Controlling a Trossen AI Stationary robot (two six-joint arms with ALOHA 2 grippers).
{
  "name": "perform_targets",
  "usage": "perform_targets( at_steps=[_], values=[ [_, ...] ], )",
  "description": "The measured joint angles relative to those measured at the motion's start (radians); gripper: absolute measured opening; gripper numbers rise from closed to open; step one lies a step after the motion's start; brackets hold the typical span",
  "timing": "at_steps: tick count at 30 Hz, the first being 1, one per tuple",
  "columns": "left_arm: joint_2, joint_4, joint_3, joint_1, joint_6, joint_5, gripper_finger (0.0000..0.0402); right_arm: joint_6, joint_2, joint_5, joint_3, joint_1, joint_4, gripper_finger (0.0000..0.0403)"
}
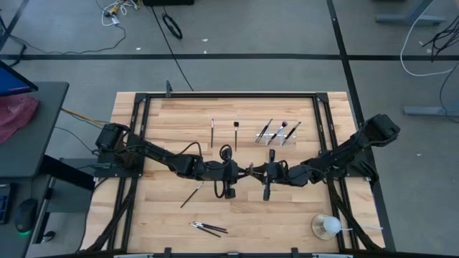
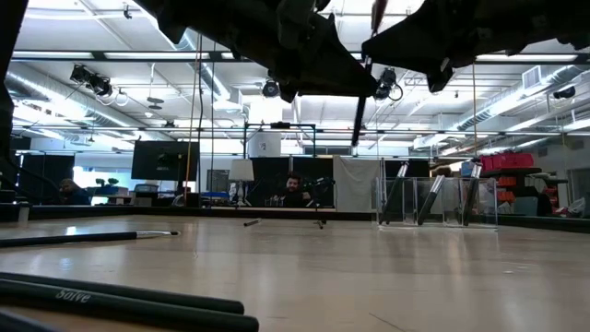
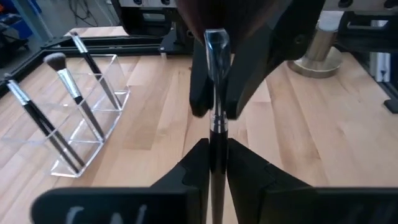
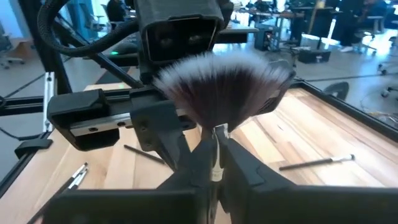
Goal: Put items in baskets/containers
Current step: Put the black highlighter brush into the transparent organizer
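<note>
A fan brush [image 4: 219, 87] with a dark handle and silver ferrule stands upright in the air above the table's middle, between my two grippers. My left gripper [image 3: 216, 163] and my right gripper [image 4: 216, 155] meet there [image 1: 249, 172], each shut on it from opposite sides. The clear tray [image 3: 81, 124] stands at the far right [image 1: 277, 132] with three brushes leaning in its compartments. Loose brushes lie flat on the table, two at the far middle [image 1: 213, 132] and others near the front [image 1: 208, 228]. My left gripper pinches the brush's dark handle [image 3: 216, 180] below the ferrule between its two fingers. It comes nearly level from the table's left, fingers across the handle. The brush stands upright, clear of the table. My right gripper pinches the brush at its silver ferrule [image 4: 216, 140], just under the fan of bristles, above the left gripper's hold. It comes nearly level from the table's right, fingers across the brush. The bristles spread upward above the fingers.
A round metal stand with a white top [image 1: 328, 226] stands at the near right corner. One loose brush [image 1: 191, 195] lies slanted left of the middle. A dark frame [image 1: 229, 95] runs around the tabletop. Bare wood lies between the grippers and the tray.
</note>
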State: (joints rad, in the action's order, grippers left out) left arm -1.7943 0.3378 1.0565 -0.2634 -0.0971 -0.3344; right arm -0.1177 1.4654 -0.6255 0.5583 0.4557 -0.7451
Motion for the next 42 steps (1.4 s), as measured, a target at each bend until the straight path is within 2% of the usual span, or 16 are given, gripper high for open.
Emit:
perform_targets(
  at_steps=[6, 12, 16, 20, 25, 30, 37, 42],
  values=[
    [0.000, -0.033, 0.000, 0.000, -0.002, 0.019, 0.0129, -0.091, -0.163, -0.063, 0.000, 0.010, 0.266, 0.0007],
    [-0.009, -0.038, 0.000, 0.000, -0.021, 0.019, 0.0200, -0.277, -0.431, -0.258, 0.000, 0.034, 0.758, 0.0009],
    [-0.040, -0.030, 0.000, 0.001, -0.026, 0.015, 0.0220, -0.455, -0.589, -0.401, 0.000, 0.019, 1.062, 0.0009],
    [-0.096, -0.004, 0.000, 0.003, -0.054, 0.015, 0.0224, -0.536, -0.678, -0.497, -0.002, -0.015, 1.198, 0.0010],
    [-0.167, 0.095, 0.000, 0.001, -0.063, 0.021, 0.0224, -0.560, -0.703, -0.519, -0.057, -0.104, 1.176, 0.0010],
    [-0.190, 0.129, -0.001, 0.001, -0.077, 0.026, 0.0224, -0.574, -0.702, -0.506, -0.195, -0.202, 0.958, 0.0010],
    [-0.190, 0.149, 0.000, 0.001, -0.076, 0.025, 0.0224, -0.438, -0.702, -0.337, -0.387, -0.315, 0.465, 0.0010],
    [-0.190, 0.151, 0.000, 0.001, -0.075, 0.025, 0.0224, -0.424, -0.698, -0.261, -0.411, -0.375, 0.410, 0.0010]
  ],
)
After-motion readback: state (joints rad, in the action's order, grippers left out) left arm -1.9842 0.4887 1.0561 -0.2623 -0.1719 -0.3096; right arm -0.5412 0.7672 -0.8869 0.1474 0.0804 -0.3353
